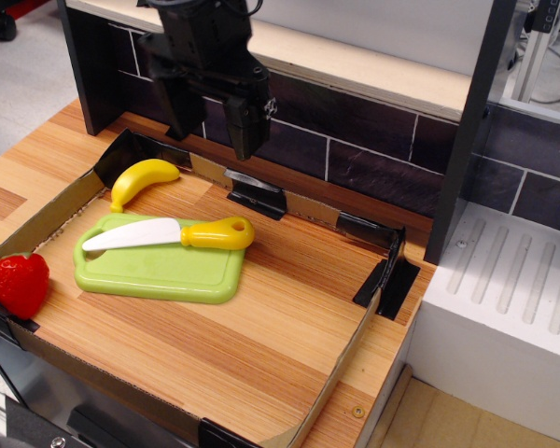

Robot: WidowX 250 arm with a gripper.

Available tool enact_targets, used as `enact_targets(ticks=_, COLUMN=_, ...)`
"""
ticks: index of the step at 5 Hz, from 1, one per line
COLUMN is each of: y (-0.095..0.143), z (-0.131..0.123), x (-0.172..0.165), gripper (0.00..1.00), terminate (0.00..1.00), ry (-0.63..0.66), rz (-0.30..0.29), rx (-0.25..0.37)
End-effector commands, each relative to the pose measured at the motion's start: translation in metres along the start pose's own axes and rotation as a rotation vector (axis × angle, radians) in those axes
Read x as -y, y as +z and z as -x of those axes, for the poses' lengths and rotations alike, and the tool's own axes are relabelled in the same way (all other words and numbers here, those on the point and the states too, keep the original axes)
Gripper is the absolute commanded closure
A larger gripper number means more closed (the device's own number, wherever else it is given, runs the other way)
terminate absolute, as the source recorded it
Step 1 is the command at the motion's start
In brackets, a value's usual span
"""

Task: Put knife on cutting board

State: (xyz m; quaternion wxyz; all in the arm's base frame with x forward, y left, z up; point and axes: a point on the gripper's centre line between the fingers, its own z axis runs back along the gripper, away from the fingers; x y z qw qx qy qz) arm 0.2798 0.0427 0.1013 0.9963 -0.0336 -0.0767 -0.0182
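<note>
Two black fingers (245, 126) of the gripper (215, 126) hang spread apart above the back of the bench (261, 345), holding nothing. We see the knife (168, 233) lying flat on the cutting board (159, 271), white blade toward the left edge, yellow handle reaching the board's right end. Just behind the board, a banana (142, 179) rests near the back left corner. At the left edge sits a strawberry (19, 283).
</note>
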Motion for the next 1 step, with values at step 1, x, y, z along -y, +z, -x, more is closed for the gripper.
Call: enact_targets(ticks=1, y=0.0177, z=-0.0079, x=-0.0043, gripper=0.00, terminate=1.00, ry=-0.006, rz=-0.014, rx=0.055)
